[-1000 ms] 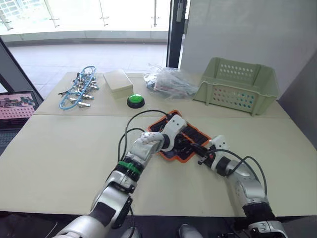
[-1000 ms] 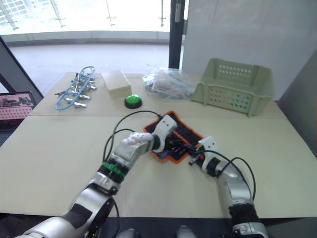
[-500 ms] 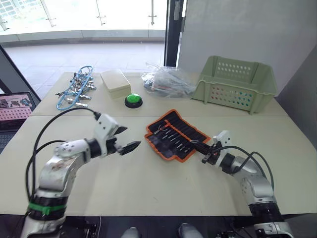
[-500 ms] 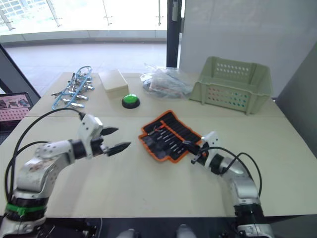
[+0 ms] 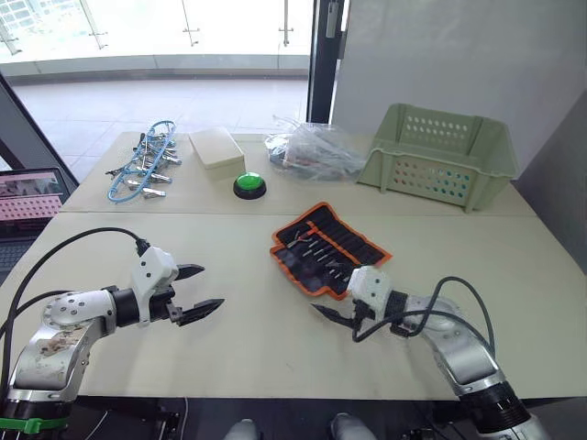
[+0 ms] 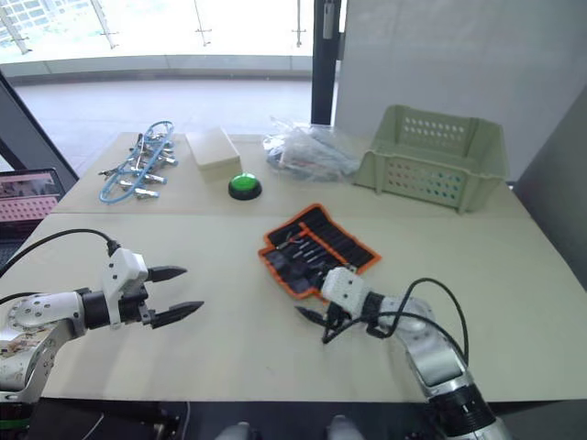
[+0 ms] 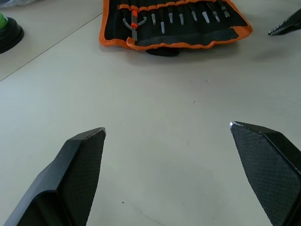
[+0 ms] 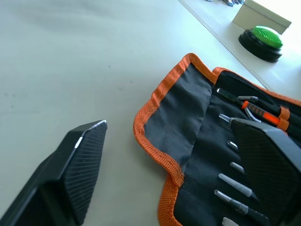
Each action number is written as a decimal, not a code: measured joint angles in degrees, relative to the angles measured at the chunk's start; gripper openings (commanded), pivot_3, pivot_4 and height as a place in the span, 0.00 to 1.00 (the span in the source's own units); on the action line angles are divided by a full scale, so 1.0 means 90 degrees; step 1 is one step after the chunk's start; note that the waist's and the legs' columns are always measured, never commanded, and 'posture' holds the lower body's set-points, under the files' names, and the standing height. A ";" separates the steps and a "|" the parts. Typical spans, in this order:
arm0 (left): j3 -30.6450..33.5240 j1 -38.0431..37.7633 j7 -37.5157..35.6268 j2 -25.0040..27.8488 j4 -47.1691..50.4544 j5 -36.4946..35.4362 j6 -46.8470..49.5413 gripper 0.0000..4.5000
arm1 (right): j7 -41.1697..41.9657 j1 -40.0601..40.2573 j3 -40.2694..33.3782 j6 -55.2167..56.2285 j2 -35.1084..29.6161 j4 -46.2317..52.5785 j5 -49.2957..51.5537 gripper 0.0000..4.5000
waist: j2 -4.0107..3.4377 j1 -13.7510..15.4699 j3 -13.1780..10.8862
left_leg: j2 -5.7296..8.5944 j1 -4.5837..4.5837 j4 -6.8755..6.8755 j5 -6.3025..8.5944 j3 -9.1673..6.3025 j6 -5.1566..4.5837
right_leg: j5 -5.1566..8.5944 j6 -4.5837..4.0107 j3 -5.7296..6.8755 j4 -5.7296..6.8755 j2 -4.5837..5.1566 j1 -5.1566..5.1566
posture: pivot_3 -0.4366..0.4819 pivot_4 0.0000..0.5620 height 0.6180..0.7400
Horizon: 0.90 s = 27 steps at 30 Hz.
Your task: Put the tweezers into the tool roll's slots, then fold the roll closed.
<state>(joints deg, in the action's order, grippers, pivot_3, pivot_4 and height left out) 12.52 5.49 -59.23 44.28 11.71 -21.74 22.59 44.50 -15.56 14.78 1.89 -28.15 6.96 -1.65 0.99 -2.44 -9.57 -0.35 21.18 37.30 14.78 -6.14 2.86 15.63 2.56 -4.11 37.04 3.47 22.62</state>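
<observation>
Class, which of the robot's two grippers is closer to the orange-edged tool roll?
The right gripper: its open fingers sit just off the tool roll's near edge, while the left gripper hovers open farther off over bare table.

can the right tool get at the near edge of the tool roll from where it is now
Probably yes. The right tool hangs open just short of the tool roll, whose orange-edged flap lies flat on the table. Nothing stands between them, and the left tool is well off to the side.

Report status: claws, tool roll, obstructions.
Left claw and right claw open, empty. Tool roll unfolded on table, tweezers slotted. Nothing blocking.
</observation>
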 measured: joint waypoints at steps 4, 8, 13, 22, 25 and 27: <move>-0.0028 0.0007 0.0042 0.0006 0.0000 -0.0011 0.0091 1.00 | -0.0417 -0.0252 0.0395 0.0634 0.0077 -0.0318 -0.0853 0.99 | 0.0000 -0.0005 0.0000 | -0.0002 0.0000 0.0000 0.0000 0.0002 0.0000 | 0.0000 -0.0001 0.0001 0.0004 -0.0002 0.0005 | 0.48 0.27 1.00; -0.0123 0.0017 0.0123 0.0094 -0.0011 0.0024 0.0156 1.00 | -0.0910 -0.0398 0.0577 0.0925 0.0227 -0.0735 -0.1470 0.99 | 0.0000 -0.0002 0.0000 | -0.0003 0.0003 -0.0001 0.0000 0.0004 0.0000 | -0.0001 -0.0002 -0.0001 0.0006 -0.0002 0.0010 | 0.48 0.27 1.00; -0.0166 0.0010 0.0153 0.0120 -0.0011 0.0048 0.0135 1.00 | -0.1149 -0.0427 0.0594 0.1109 0.0226 -0.0915 -0.1805 0.67 | 0.0001 0.0001 0.0000 | -0.0003 0.0003 0.0000 0.0000 0.0004 0.0000 | -0.0001 -0.0003 -0.0001 0.0007 -0.0002 0.0010 | 0.48 0.27 1.00; -0.0425 0.0090 0.0086 0.0171 -0.0105 0.0259 -0.0347 1.00 | -0.1169 -0.0426 0.0597 0.1396 0.0161 -0.0959 -0.1914 0.01 | 0.0001 -0.0004 0.0000 | -0.0003 0.0003 -0.0001 0.0000 0.0005 0.0000 | -0.0001 -0.0004 -0.0001 0.0007 -0.0002 0.0010 | 0.48 0.27 1.00; -0.0743 0.0392 0.0004 0.0171 -0.0453 0.0494 -0.0616 1.00 | -0.1088 -0.0411 0.0592 0.1415 0.0152 -0.0956 -0.1899 0.01 | 0.0001 0.0013 0.0000 | -0.0003 0.0004 0.0001 0.0000 0.0004 0.0000 | -0.0001 -0.0004 0.0001 0.0007 -0.0002 0.0009 | 0.48 0.27 1.00; -0.1044 0.0810 -0.0054 0.0169 -0.0804 0.0741 -0.0921 1.00 | -0.1028 -0.0351 0.0588 0.1471 0.0111 -0.0948 -0.1850 0.01 | 0.0001 0.0024 0.0000 | -0.0002 0.0004 0.0002 0.0000 0.0005 0.0000 | -0.0001 -0.0004 0.0001 0.0006 -0.0002 0.0007 | 0.48 0.27 1.00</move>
<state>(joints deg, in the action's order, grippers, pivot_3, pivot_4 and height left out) 3.12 12.79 -59.71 45.80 4.47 -15.08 14.31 35.25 -18.71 20.07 15.14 -27.16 -1.58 -18.30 1.00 -2.22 -9.57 -0.36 21.21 37.32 14.78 -6.10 2.86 15.62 2.53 -4.10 37.10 3.45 22.68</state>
